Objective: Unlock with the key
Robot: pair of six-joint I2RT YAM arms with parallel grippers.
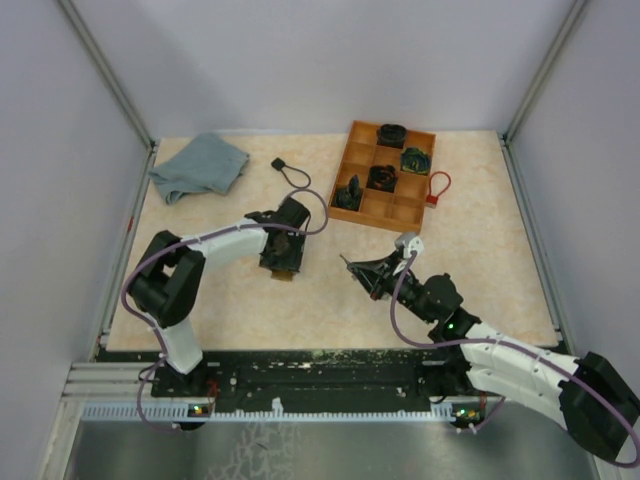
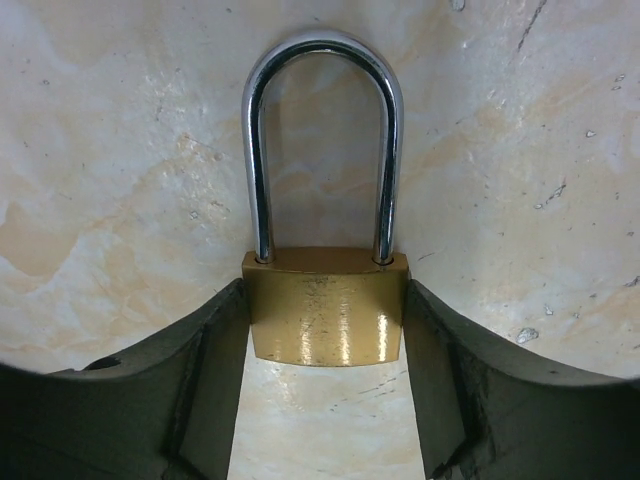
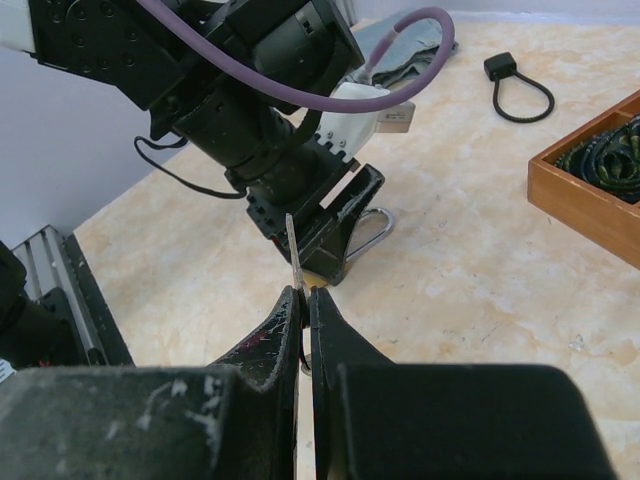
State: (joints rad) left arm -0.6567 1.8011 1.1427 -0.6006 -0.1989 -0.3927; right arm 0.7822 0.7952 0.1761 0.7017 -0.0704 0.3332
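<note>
A brass padlock (image 2: 325, 320) with a steel shackle (image 2: 320, 45) lies flat on the marbled tabletop. My left gripper (image 2: 325, 300) straddles its body, and each dark finger (image 2: 215, 350) presses against a side of the brass. From above, the left gripper (image 1: 283, 262) covers most of the padlock (image 1: 283, 273). My right gripper (image 3: 308, 292) is shut on the key (image 3: 293, 250). The thin blade sticks out past the fingertips and points at the padlock (image 3: 375, 230), a short way off. In the top view the right gripper (image 1: 352, 268) sits to the right of the lock.
A wooden compartment tray (image 1: 355, 135) holding dark coiled items stands at the back right, with a red loop (image 1: 438, 188) beside it. A grey-blue cloth (image 1: 200, 165) lies at the back left. A black cord loop (image 1: 285, 168) rests between them.
</note>
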